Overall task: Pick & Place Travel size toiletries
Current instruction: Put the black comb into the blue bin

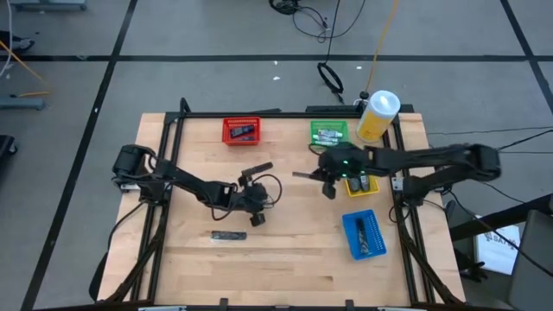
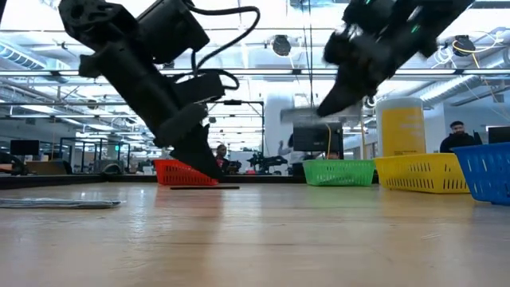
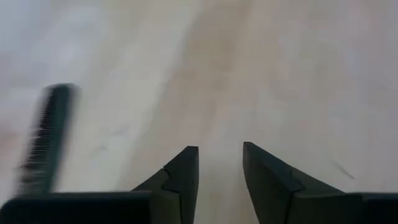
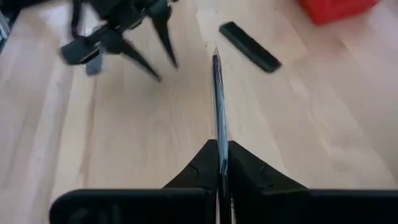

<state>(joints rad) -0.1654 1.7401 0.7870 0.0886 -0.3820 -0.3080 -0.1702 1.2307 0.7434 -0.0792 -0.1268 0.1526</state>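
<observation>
My right gripper [image 1: 318, 178] hangs above the table's middle, shut on a thin flat dark sachet [image 4: 216, 93] that shows edge-on and sticks out past the fingertips. My left gripper [image 3: 219, 168] is open over bare wood left of centre, with nothing between its fingers. A black ribbed toiletry [image 1: 257, 168] lies flat on the table just beyond it, toward the red bin; the left wrist view shows this black ribbed toiletry [image 3: 46, 137] too. A dark grey sachet [image 1: 229, 235] lies flat nearer the front edge. My right gripper pinches the thin sachet's near end [image 4: 219, 152] between its two fingers. The fingers come slanting down from the table's right side and lie along the sachet. It is lifted clear of the table and points on ahead of the fingertips [image 1: 301, 175].
A red bin [image 1: 241, 130] and a green bin [image 1: 328, 132] stand along the far edge, and beside the green one a large yellow bottle [image 1: 378, 115]. A yellow bin [image 1: 359, 184] sits partly under the right arm, a blue bin [image 1: 364, 233] at the right front.
</observation>
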